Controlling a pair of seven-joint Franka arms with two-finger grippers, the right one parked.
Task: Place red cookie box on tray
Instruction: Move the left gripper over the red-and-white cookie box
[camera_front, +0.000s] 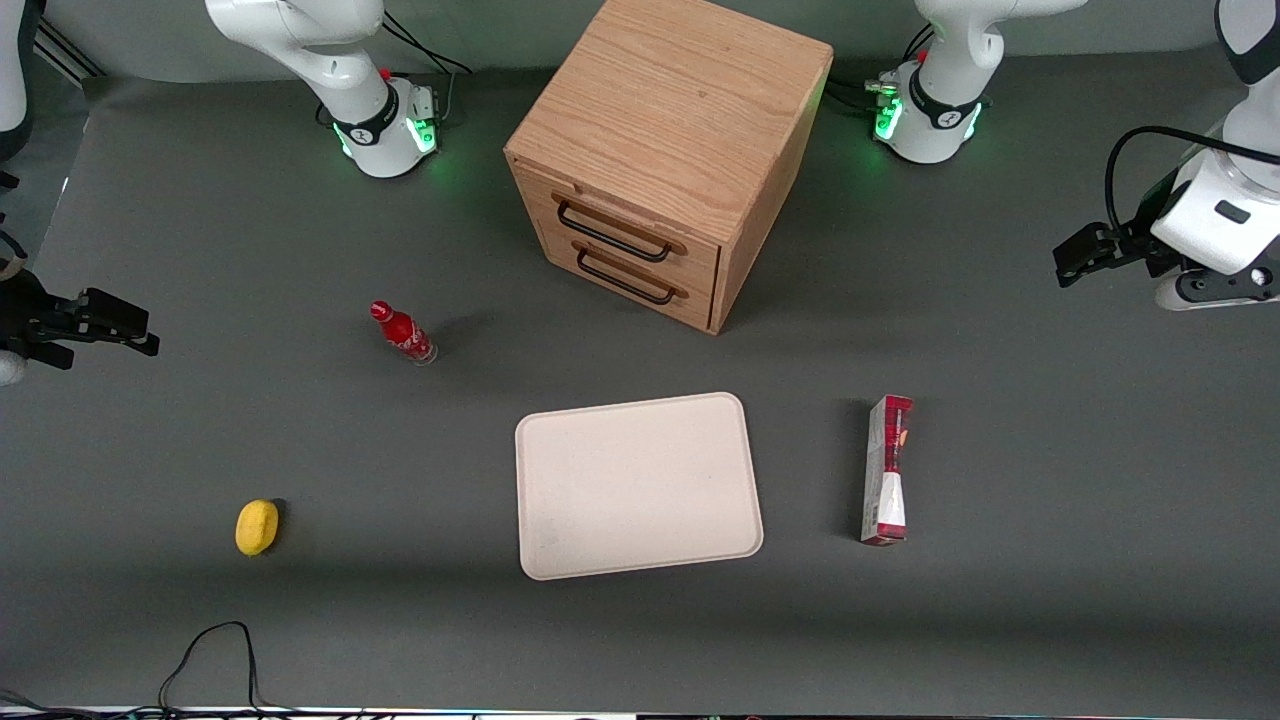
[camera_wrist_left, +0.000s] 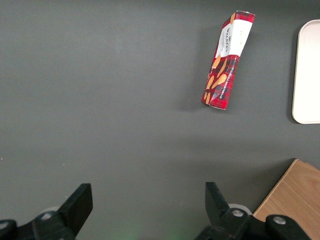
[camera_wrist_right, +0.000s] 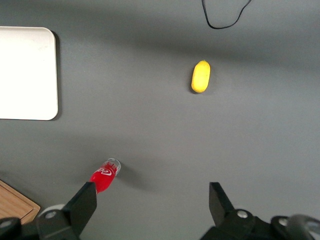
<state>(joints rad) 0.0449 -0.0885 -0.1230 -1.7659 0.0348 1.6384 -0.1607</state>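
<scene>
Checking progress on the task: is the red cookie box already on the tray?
No, the red cookie box lies on the table beside the tray, apart from it, while the open gripper hangs away from both.

There's the red cookie box, a long thin carton lying flat on the grey table, red tartan with golden cookie pictures and a white band at one end. Its long axis runs toward the front camera, white end nearer to it. It sits beside the tray, apart from it, toward the working arm's end of the table. The tray is flat, cream-white, rounded at the corners with a low rim, nothing on it. The gripper hangs above the table with fingers spread, well apart from the box.
</scene>
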